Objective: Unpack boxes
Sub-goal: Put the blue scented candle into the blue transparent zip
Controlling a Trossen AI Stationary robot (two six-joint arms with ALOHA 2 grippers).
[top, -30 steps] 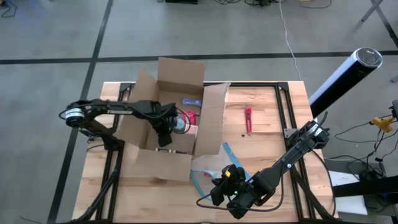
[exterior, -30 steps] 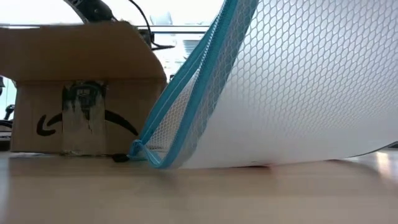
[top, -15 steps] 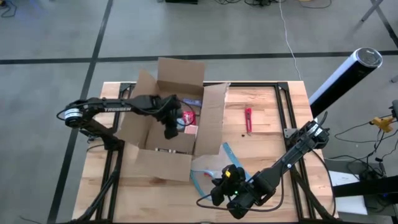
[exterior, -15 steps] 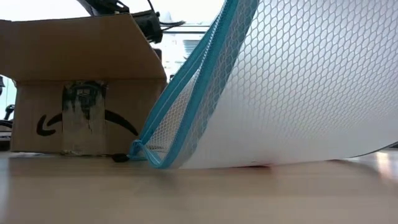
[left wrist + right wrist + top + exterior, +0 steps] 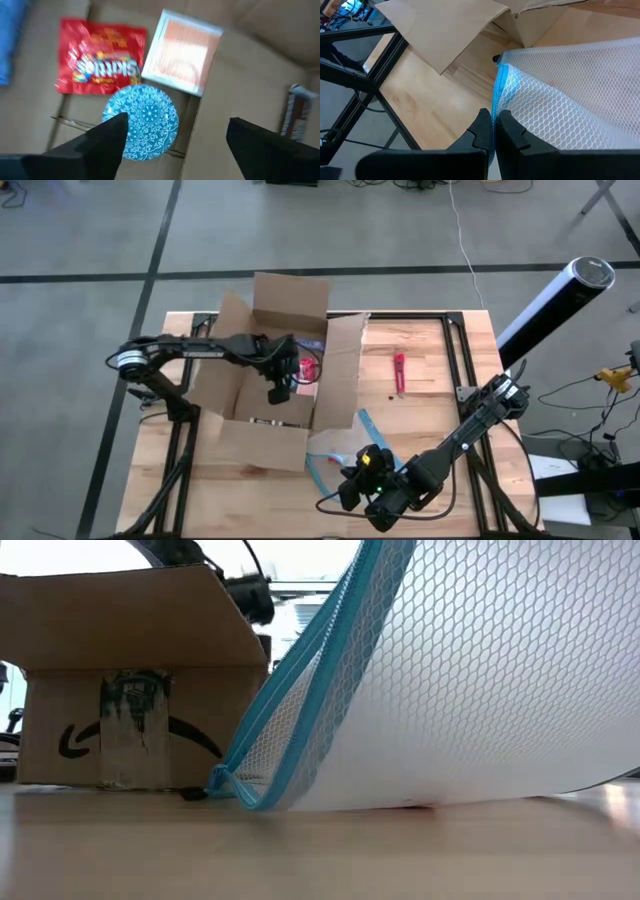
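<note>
Box: the open cardboard box (image 5: pixel 270 370) is stood on the worktop (image 5: pixel 430 355), left of centre.
Left gripper (image 5: pixel 172 145): jaws spread, empty, held above the blue patterned disc (image 5: pixel 141 121).
Right gripper (image 5: pixel 492 131): jaws pinched on the mesh pouch (image 5: pixel 560 100) edge.
Advice: the disc should be centred between the jaws before descent.

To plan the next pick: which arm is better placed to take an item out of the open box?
Left. The left gripper hangs open over the box, above a blue disc. The right gripper is shut on the mesh pouch.

"SKITTLES" on red candy bag (image 5: pixel 102 62)
</note>
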